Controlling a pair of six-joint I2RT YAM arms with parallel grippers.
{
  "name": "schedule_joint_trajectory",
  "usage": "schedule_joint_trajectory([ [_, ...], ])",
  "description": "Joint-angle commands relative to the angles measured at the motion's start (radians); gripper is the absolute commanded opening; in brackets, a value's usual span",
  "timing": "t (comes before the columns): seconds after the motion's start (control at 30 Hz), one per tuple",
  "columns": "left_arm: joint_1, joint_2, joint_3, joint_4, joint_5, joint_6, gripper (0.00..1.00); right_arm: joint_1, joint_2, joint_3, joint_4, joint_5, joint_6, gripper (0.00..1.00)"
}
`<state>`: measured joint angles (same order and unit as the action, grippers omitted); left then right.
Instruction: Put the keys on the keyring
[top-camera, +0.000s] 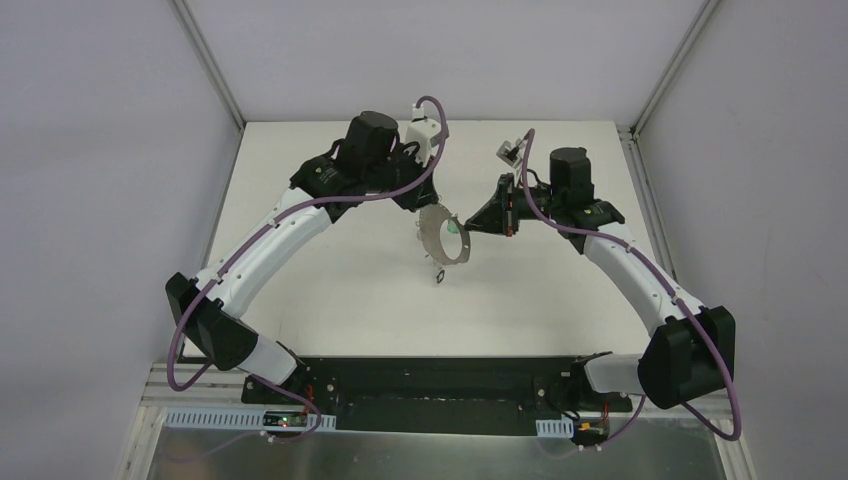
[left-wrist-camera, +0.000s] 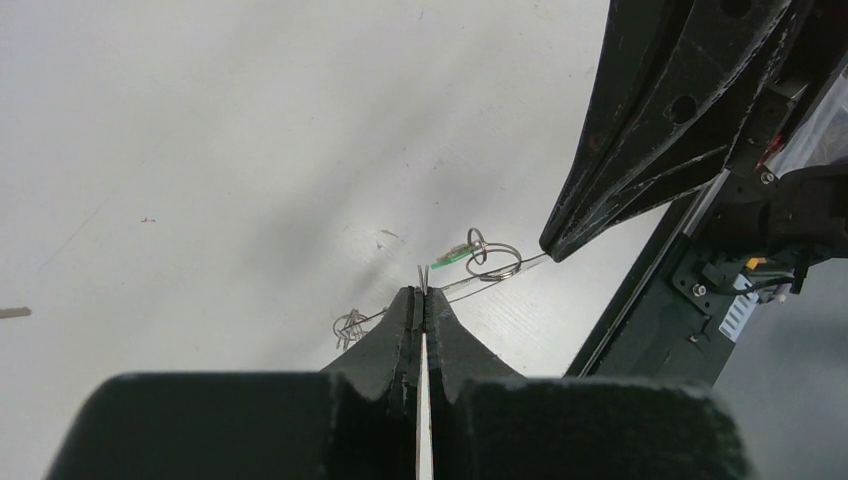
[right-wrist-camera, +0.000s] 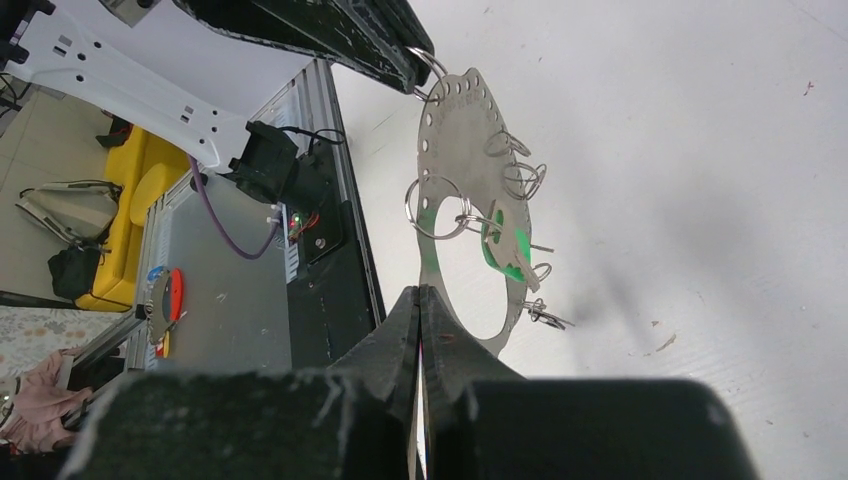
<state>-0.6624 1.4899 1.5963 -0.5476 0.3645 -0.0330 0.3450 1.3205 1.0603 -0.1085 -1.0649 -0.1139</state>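
Note:
The keyring (top-camera: 432, 243) is a flat grey metal hoop with holes and small split rings along its rim, held up above the table between both grippers. My left gripper (top-camera: 421, 215) is shut on a small ring at its top edge (left-wrist-camera: 422, 290). My right gripper (top-camera: 472, 228) is shut on the hoop's rim (right-wrist-camera: 420, 292). In the right wrist view the keyring (right-wrist-camera: 455, 120) faces the camera. The green key (right-wrist-camera: 505, 250) hangs from a split ring on it and also shows in the left wrist view (left-wrist-camera: 452, 258). The red and black keys are out of view.
A cluster of small wire rings (right-wrist-camera: 545, 318) hangs at the hoop's lower rim. The white table (top-camera: 330, 280) lies under both arms. The black mounting rail (top-camera: 440, 385) runs along its near edge. White walls enclose the back and sides.

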Motion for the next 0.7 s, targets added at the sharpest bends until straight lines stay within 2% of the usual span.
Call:
schedule_joint_trajectory([
  [0.0,-0.014,-0.028,0.039,-0.002,0.007,0.024,0.0,-0.007,-0.015,0.006,0.047,-0.054,-0.011,0.0],
  [0.67,-0.054,-0.037,-0.002,0.011,-0.068,0.191,0.0,-0.031,0.01,-0.023,0.205,-0.105,0.171,0.0],
])
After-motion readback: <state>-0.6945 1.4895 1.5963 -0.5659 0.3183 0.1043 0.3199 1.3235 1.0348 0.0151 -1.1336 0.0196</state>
